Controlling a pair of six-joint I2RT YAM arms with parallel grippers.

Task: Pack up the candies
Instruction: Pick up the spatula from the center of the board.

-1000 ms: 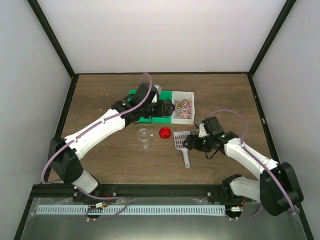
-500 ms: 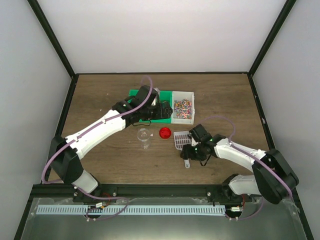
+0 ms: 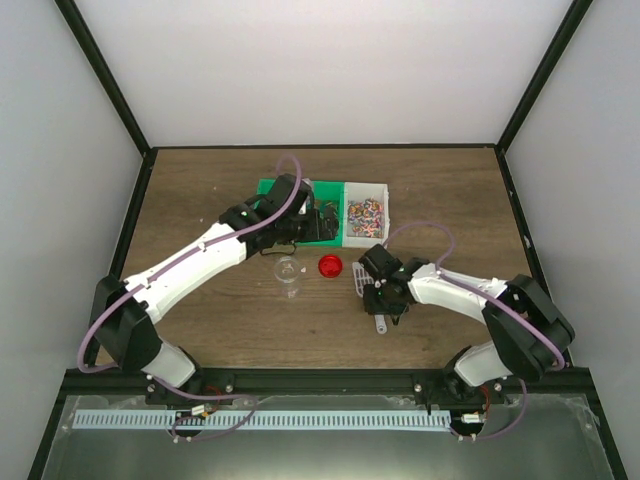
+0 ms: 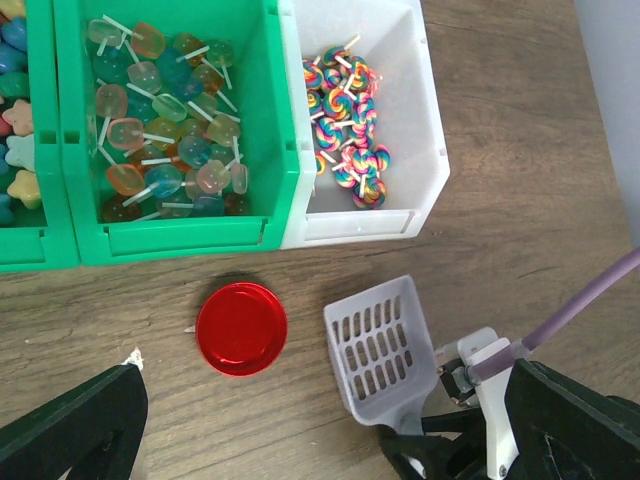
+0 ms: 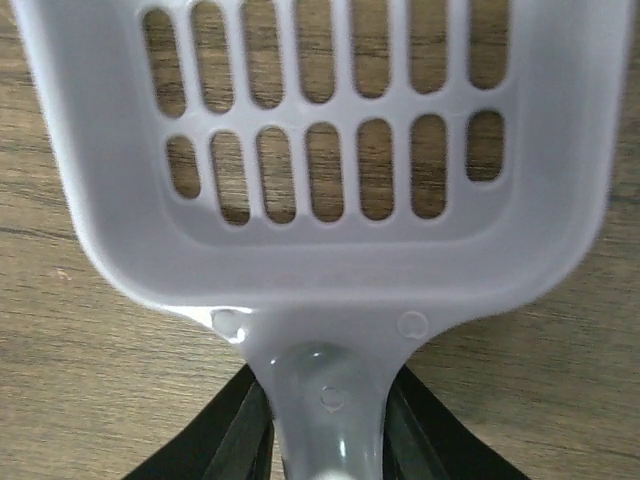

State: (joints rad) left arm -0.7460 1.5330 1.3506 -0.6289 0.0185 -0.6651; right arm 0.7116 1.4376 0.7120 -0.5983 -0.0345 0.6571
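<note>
Rainbow swirl candies [image 3: 366, 215] [image 4: 345, 130] fill a white bin [image 3: 365, 185] [image 4: 420, 100]. Translucent lollipops [image 4: 165, 130] lie in the green bin [image 4: 180, 238] beside it. A pale slotted scoop [image 3: 366, 277] [image 4: 380, 350] [image 5: 320, 260] lies empty on the wood in front of the bins. My right gripper [image 3: 383, 302] [image 5: 325, 425] is shut on its handle, one black finger [image 5: 245, 425] pressed to each side. My left gripper [image 3: 315, 222] [image 4: 320, 430] hovers open above the bins and holds nothing.
A round red lid [image 3: 330, 266] [image 4: 241, 328] lies left of the scoop. A small clear jar [image 3: 288, 272] stands further left. More green bin [image 3: 268, 188] shows under the left arm. Black frame posts edge the table.
My right gripper came down onto the scoop's handle and closed around it. The left arm stayed over the bins.
</note>
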